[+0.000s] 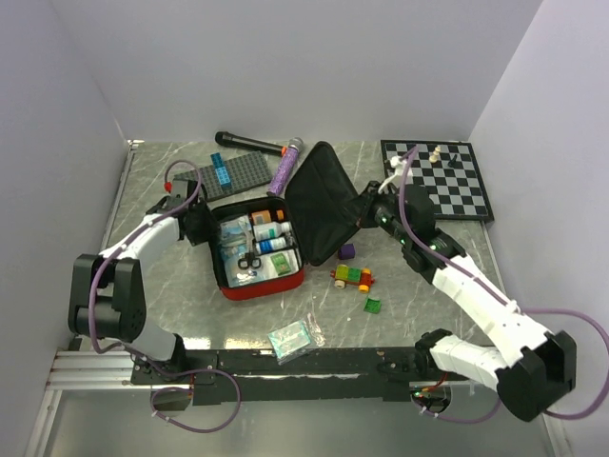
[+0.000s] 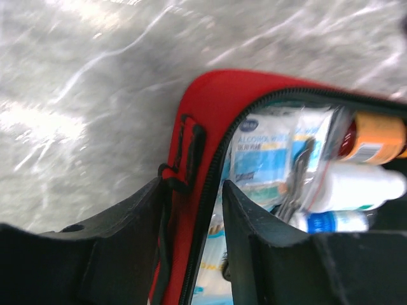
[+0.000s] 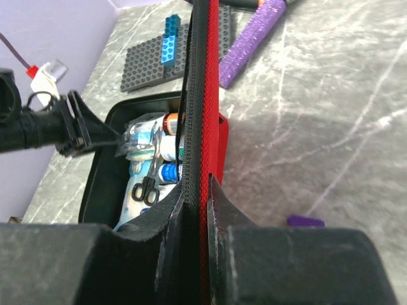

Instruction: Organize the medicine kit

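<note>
The red medicine kit point(image 1: 285, 283) lies open at the table's middle. It holds bottles point(image 1: 271, 231), wipe packets point(image 2: 261, 159) and small black scissors point(image 3: 147, 189). Its black-lined lid point(image 1: 324, 195) stands nearly upright on the right side. My right gripper point(image 1: 367, 212) is shut on the lid's zip edge point(image 3: 202, 114), which runs edge-on between its jaws point(image 3: 197, 184). My left gripper point(image 1: 203, 228) straddles the kit's left wall point(image 2: 203, 127), one finger outside by the pull loop and one inside, its jaws point(image 2: 194, 184) still partly open.
A white-teal packet point(image 1: 291, 340) lies near the front edge. A brick car point(image 1: 352, 277), a green brick point(image 1: 373, 305) and a purple brick point(image 1: 347, 251) lie right of the kit. A grey baseplate point(image 1: 238, 173), microphone point(image 1: 249, 143), purple tube point(image 1: 285, 167) and chessboard point(image 1: 438, 176) are behind.
</note>
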Motion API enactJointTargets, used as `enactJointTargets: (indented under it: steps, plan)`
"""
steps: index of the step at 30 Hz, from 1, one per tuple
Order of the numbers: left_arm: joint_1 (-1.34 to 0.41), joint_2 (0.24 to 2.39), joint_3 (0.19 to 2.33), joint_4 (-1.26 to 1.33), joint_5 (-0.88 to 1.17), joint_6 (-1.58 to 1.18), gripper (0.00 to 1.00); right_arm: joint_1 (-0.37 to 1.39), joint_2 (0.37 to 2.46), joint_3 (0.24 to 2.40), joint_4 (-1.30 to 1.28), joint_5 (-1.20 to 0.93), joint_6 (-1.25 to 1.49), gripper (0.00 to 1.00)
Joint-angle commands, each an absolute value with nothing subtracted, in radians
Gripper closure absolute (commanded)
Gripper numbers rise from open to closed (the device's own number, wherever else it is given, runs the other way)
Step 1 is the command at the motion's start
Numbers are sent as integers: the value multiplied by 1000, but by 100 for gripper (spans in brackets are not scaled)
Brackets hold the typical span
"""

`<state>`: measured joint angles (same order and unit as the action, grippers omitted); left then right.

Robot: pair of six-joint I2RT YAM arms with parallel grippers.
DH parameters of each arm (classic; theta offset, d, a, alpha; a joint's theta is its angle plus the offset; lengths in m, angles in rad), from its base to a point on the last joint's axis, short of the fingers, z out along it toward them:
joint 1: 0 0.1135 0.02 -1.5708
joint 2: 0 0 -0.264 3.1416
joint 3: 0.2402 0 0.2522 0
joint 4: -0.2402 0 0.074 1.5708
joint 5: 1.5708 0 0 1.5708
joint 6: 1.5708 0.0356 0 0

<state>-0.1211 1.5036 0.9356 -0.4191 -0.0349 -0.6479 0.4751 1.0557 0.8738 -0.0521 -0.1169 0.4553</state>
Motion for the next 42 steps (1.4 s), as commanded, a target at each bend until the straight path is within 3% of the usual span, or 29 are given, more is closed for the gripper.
enactJointTargets:
  steps: [1, 6, 10, 14, 17, 21, 24, 26, 30, 40, 42]
  plan:
    - [-126, 1538, 1035, -322, 37, -678, 54, 474, 968, 854, -121, -77, 449, 100]
    - [-135, 1575, 1104, -331, 38, -701, 52, 474, 924, 845, -161, -29, 440, 100]
    - [-135, 1505, 1155, -382, 3, -710, 39, 474, 922, 847, -179, -37, 443, 100]
    - [-181, 1289, 1085, -403, -52, -669, 27, 474, 902, 825, -183, -37, 446, 100]
    - [-419, 1134, 1005, -397, -159, -618, 23, 474, 890, 808, -176, -43, 446, 100]
    - [-779, 1101, 941, -503, -250, -702, 21, 474, 888, 799, -179, -58, 448, 95]
    - [-932, 1101, 879, -523, -244, -781, 16, 476, 885, 798, -184, -75, 448, 81]
    - [-1021, 1104, 850, -518, -256, -819, 3, 476, 881, 799, -189, -78, 448, 71]
    - [-1143, 1173, 847, -541, -287, -851, 4, 476, 877, 805, -193, -100, 448, 58]
    - [-1246, 1304, 806, -479, -213, -759, 1, 476, 871, 811, -212, -120, 453, 53]
    - [-1246, 1324, 789, -422, -190, -739, 7, 476, 870, 810, -213, -120, 453, 53]
